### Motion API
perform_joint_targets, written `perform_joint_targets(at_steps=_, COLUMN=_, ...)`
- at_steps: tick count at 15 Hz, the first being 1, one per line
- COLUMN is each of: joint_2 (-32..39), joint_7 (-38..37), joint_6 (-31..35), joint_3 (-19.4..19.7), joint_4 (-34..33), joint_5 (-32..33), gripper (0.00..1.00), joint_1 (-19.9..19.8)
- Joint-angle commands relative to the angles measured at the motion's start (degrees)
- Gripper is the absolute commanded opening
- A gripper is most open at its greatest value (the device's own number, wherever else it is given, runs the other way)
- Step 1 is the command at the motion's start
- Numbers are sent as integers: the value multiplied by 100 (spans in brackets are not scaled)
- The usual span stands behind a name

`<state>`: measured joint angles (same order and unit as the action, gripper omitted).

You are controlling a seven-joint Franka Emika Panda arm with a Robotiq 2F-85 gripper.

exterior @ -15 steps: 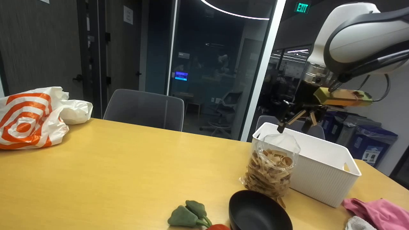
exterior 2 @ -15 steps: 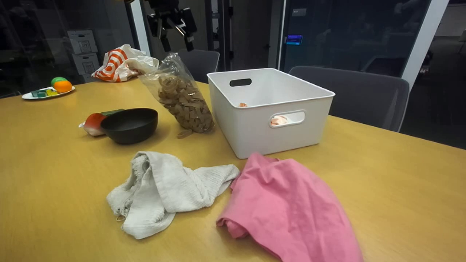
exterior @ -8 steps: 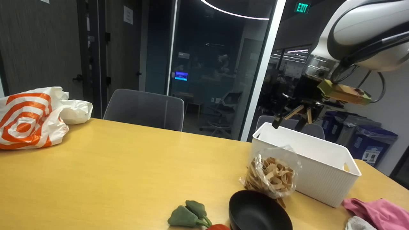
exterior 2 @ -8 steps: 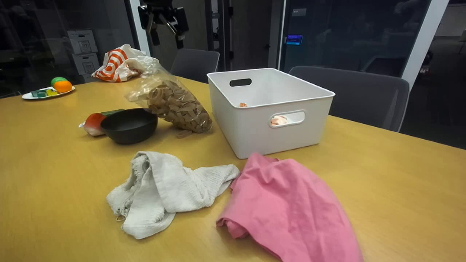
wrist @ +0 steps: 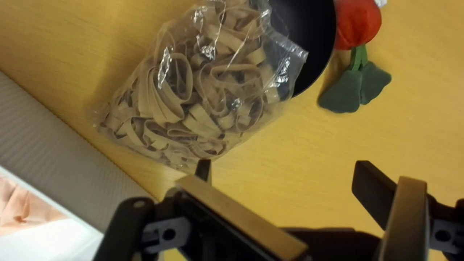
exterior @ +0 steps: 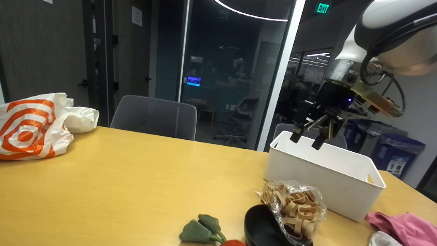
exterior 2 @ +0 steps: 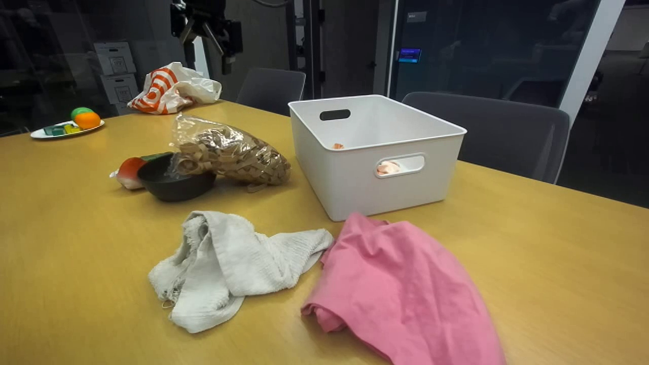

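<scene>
My gripper is open and empty, in the air above the table, in both exterior views (exterior: pixel 306 140) (exterior 2: pixel 208 62). In the wrist view its fingers (wrist: pixel 285 174) are wide apart with bare table between them. A clear plastic bag of tan rubber bands (wrist: pixel 195 98) lies tilted below, with one end over a black bowl (wrist: pixel 311 29). The bag (exterior: pixel 297 208) (exterior 2: pixel 233 154) and the bowl (exterior: pixel 261 227) (exterior 2: pixel 175 185) show in both exterior views. The bag's lower end is beside a white bin (exterior 2: pixel 375 187). In the wrist view the left fingertip overlaps the bag's edge, apparently well above it.
Peach cloth (wrist: pixel 21 206) lies inside the bin. A white cloth (exterior 2: pixel 243 263) and a pink cloth (exterior 2: pixel 405 294) lie before it. A red toy vegetable with green leaves (wrist: pixel 357 25) is beside the bowl. A plate with toy food (exterior 2: pixel 38 134) and a shopping bag (exterior 2: pixel 170 91) stand farther off.
The bag of rubber bands has slumped from nearly upright down onto the bowl's rim, and the bowl has shifted slightly. My open gripper has moved a little away from it.
</scene>
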<state>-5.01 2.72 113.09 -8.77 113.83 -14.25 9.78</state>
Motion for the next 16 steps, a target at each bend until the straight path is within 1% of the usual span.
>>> perform_joint_targets(at_steps=1, joint_2=-64, joint_7=413, joint_6=-588, joint_3=35, joint_4=19, joint_5=-372, gripper=100, joint_1=8)
perform_joint_targets(at_steps=5, joint_2=-189, joint_7=628, joint_6=-991, joint_3=12, joint_4=215, joint_5=-575, gripper=100, joint_1=26)
perform_joint_targets(at_steps=6, joint_2=-192, joint_7=713, joint_6=-998, joint_3=-17, joint_4=293, joint_5=-603, gripper=100, joint_1=53)
perform_joint_targets(at_steps=8, joint_2=-124, joint_7=872, joint_6=-929, joint_3=-80, joint_4=454, joint_5=-726, gripper=100, joint_1=115)
perform_joint_targets(at_steps=11, joint_2=-112, joint_7=873, joint_6=-907, joint_3=-206, joint_4=699, joint_5=-717, gripper=100, joint_1=220)
perform_joint_targets(at_steps=13, joint_2=-106, joint_7=774, joint_6=-815, joint_3=-305, joint_4=881, joint_5=-601, gripper=100, joint_1=291)
perform_joint_targets(at_steps=14, joint_2=-127, joint_7=705, joint_6=-646, joint_3=-369, joint_4=1005, joint_5=-486, gripper=100, joint_1=331)
perform_joint_targets(at_steps=16, joint_2=-140, joint_7=658, joint_6=-602, joint_3=-430, joint_4=1102, joint_5=-438, gripper=100, joint_1=374)
